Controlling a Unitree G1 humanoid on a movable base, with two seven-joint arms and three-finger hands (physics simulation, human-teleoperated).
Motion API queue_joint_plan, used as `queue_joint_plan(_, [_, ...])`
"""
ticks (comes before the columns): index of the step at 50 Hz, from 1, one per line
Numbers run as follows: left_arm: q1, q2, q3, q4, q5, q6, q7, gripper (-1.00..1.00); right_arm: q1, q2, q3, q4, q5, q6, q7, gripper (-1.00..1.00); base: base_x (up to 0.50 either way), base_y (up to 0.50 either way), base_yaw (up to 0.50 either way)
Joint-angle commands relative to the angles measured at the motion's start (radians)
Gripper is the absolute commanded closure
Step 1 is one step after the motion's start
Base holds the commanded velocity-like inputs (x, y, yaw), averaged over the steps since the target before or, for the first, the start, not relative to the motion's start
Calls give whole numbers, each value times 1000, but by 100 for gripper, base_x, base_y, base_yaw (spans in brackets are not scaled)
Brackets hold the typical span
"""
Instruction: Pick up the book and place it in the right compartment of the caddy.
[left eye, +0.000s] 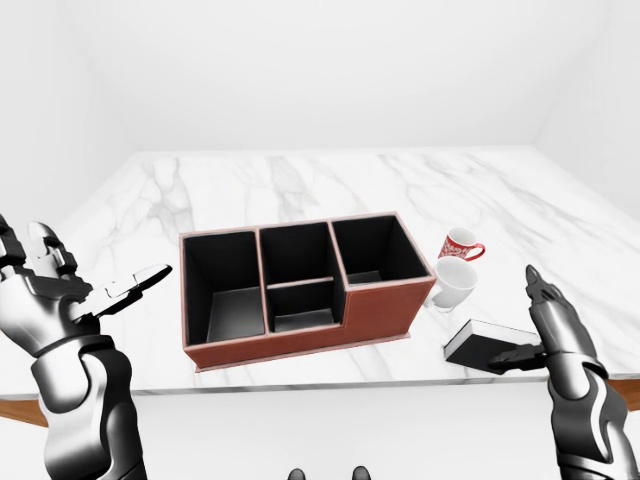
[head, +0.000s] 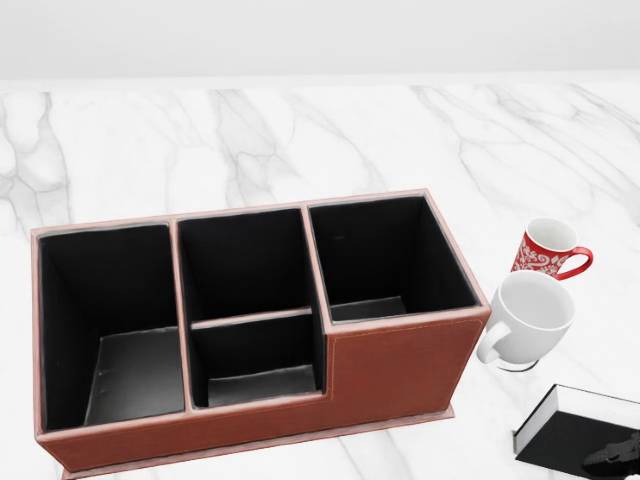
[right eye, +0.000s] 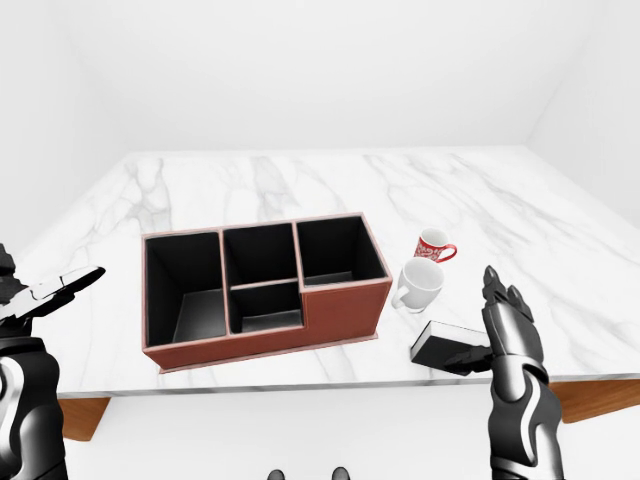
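Book (left eye: 487, 344) standing on edge on tabletop (left eye: 300, 180), at 4 o'clock from caddy (left eye: 300, 285), not yet lifted. Right hand (left eye: 548, 322) beside it, fingers close together, one digit over cover; no grasp. Right compartment (head: 385, 260) empty. Left hand (left eye: 60, 290) open, idle. Grasp, lift, placement all remain.

The robot's body is glossy dark grey metal, almost black, with bright highlights. The left hand (left eye: 75, 290) has blocky, segmented fingers (left eye: 135, 285) with pale, silvery pads and knuckle joints; behind it sits a thick rounded wrist cuff and a bulbous forearm built of ribbed, stacked rings. The right hand (right eye: 505, 325) is slimmer and darker, its fingers (right eye: 497, 290) jointed in short links, over a similar ringed forearm. Two rounded black toe caps (left eye: 325, 473) show at the left-eye view's bottom edge.
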Motion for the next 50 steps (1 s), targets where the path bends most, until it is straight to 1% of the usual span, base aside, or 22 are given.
queue_joint_plan(1, [-1, 0, 0, 5, 0, 0, -1, -100, -56, -65, 57, 186, -36, 0, -86, -100, 0, 0, 0])
queue_joint_plan(6, [2, -2, -5, 4, 3, 0, -2, -100, -71, -79, 72, 223, -44, 0, -110, -100, 0, 0, 0])
queue_joint_plan(15, [2, -3, -4, 7, 3, 0, -2, -100, -67, -86, 88, 271, -39, 0, -111, -100, 0, 0, 0])
queue_joint_plan(26, [2, -2, 1, 0, 0, 0, -2, -100, -20, -72, 119, 303, -60, 0, -30, -100, 0, 0, 0])
queue_joint_plan(36, [2, 0, 5, -9, -3, 0, 0, -100, -53, -88, 138, 410, -44, 0, -68, -100, 0, 0, 0])
queue_joint_plan(38, [3, -1, 4, -11, -3, 0, 0, -100, -38, -84, 139, 381, -34, 0, -45, 100, 0, 0, 0])
queue_joint_plan(50, [-2, 2, 4, -7, -3, 0, 3, -100, -38, -82, 137, 371, -31, 0, -37, 100, 0, 0, 0])
